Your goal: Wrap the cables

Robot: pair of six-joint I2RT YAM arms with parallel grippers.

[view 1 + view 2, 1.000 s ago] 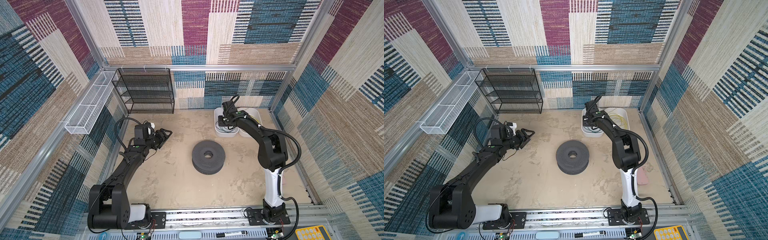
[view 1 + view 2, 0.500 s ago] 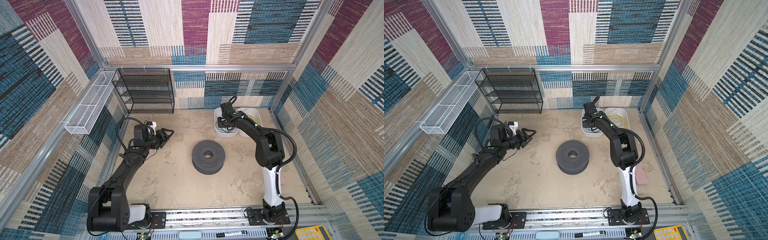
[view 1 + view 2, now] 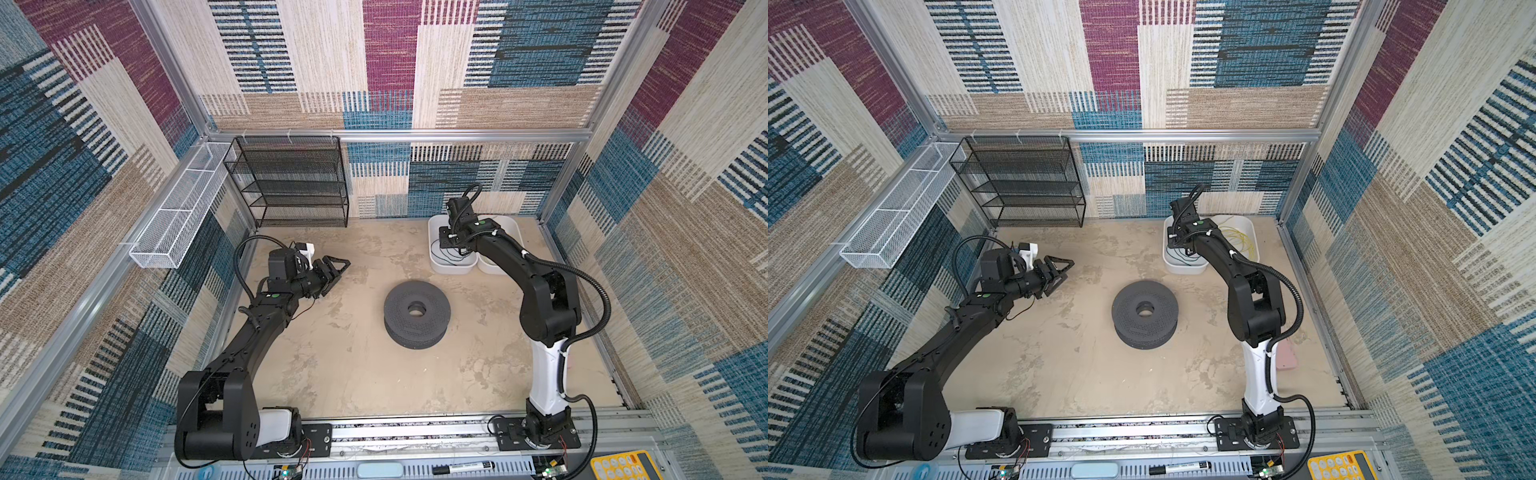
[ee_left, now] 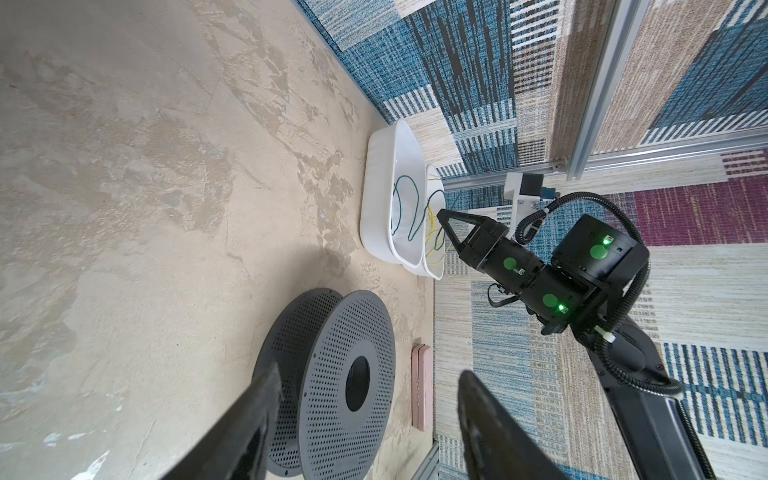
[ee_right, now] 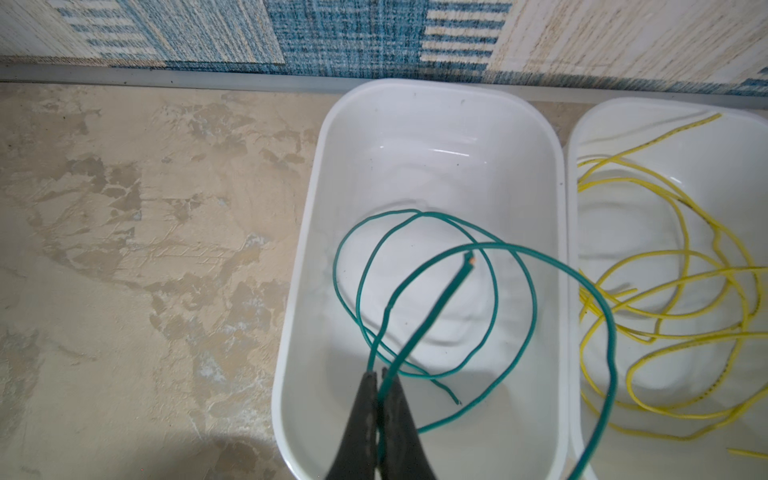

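My right claw [image 5: 379, 374] pinches the teal cable [image 5: 440, 301], coiled in its white bin [image 5: 415, 120]; my left claw [image 3: 340, 262] hangs spread; lifting could tangle the loops, or the thin wire might slip free.

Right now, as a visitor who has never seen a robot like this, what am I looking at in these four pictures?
These are two black jointed robot arms on a mottled beige table. Two pictures look down on the whole scene from overhead; the other two come from a camera on each arm's wrist. On the table lie a dark grey perforated spool and, side by side, a white plastic tub holding a thin teal-green wire in loose loops and a second white tub holding a thin yellow wire. The right pincer is shut on the teal-green wire, close to its cut end, over its tub. The left pincer hangs open and empty, left of the spool.
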